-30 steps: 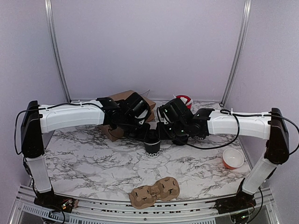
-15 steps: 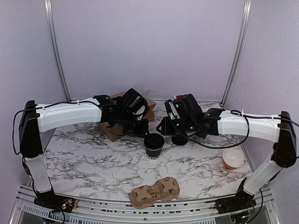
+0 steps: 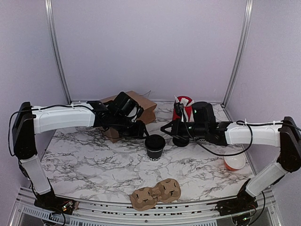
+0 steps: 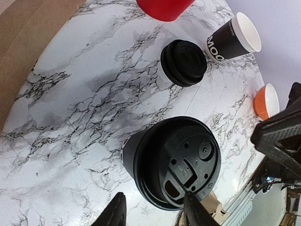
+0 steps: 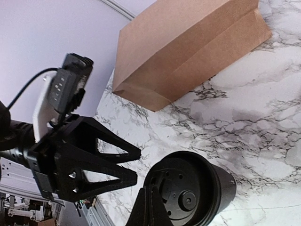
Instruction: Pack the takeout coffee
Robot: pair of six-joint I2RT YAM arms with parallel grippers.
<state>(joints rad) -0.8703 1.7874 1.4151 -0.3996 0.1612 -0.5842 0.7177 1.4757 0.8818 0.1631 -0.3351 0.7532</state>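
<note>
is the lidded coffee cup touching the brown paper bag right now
Apart. The right wrist view shows a stretch of bare marble tabletop between the takeout coffee and the brown paper bag.

Free marble [image 3: 94, 162] before cup [image 3: 154, 146] (bag [image 3: 147, 107] behind)

Your top view overlooks the table [image 3: 94, 160] from the front; both wrist views sit close, sharing the lidded cup [image 4: 174, 165].

Red tub [image 4: 163, 8] mostly off-frame at top, L wrist cam
</note>
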